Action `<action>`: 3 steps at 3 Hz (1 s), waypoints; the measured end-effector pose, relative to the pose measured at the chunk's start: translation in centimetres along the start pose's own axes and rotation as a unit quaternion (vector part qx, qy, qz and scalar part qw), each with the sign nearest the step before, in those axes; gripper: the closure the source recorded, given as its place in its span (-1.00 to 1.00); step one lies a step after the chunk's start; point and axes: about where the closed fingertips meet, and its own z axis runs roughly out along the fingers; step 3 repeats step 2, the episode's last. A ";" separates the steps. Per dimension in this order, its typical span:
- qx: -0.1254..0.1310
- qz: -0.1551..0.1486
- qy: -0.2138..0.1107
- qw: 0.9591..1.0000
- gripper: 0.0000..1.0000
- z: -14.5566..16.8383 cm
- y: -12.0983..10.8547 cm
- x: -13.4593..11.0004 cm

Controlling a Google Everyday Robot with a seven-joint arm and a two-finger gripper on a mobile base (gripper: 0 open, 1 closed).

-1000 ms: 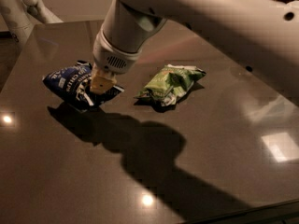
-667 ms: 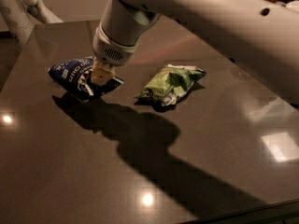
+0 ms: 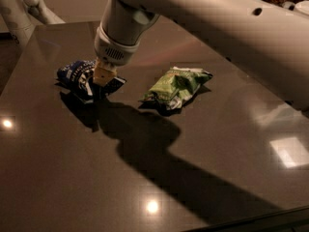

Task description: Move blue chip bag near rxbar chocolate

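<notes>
The blue chip bag (image 3: 77, 75) is dark blue with white lettering and sits at the left of the dark table (image 3: 145, 178). My gripper (image 3: 102, 79) comes down from the big white arm (image 3: 203, 18) onto the bag's right end. It is opening and letting go of the bag slightly off the table, with a shadow beneath it. No rxbar chocolate shows in this view; it is hidden or out of view.
A green chip bag (image 3: 176, 86) lies on the table to the right of the gripper. The arm's broad shadow crosses the table's middle. A white robot part (image 3: 21, 6) stands at the far left corner. The table's front edge runs along the bottom right.
The gripper and the blue chip bag have moved together a little to the left and away. The green chip bag has not moved.
</notes>
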 end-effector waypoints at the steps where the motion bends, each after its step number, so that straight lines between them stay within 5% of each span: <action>1: 0.000 -0.001 0.000 1.000 -0.82 0.0 0.1 -0.1; 3: 0.000 -0.002 0.000 1.000 -1.00 0.0 0.1 -0.1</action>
